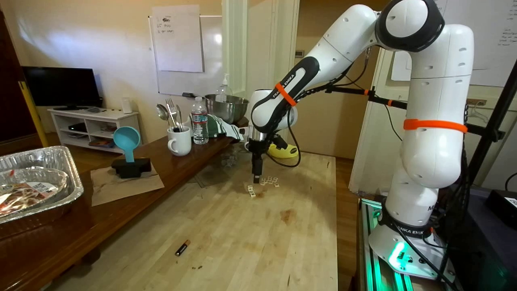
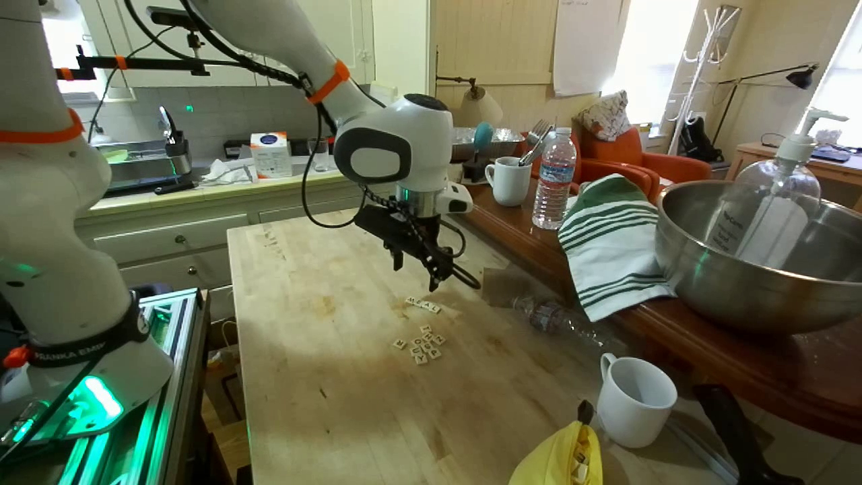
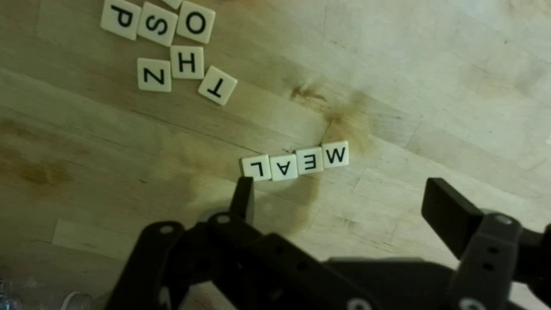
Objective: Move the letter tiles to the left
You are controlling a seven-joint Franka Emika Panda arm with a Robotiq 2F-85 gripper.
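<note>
Letter tiles point(image 3: 299, 161) spelling MEAL lie face up in a row, letters inverted, near the center of your wrist view, on a wooden tabletop point(image 3: 430, 86), while more tiles point(image 3: 187, 62) cluster at upper left. Your gripper point(image 3: 342, 196) hangs over the surface near the row, jaws spread wide. Toward lower right in an exterior view, a white mug point(image 2: 626, 424) stands beside a yellow object point(image 2: 552, 458); lower left of center in an exterior view lies a battery point(image 1: 182, 247).

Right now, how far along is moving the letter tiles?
Perhaps done: the MEAL row, lined up apart from the loose tiles, though the pictures can't confirm it. In hand: nothing; the gripper stands open, empty. Remaining: probably the loose tiles, lying in a jumbled cluster.
</note>
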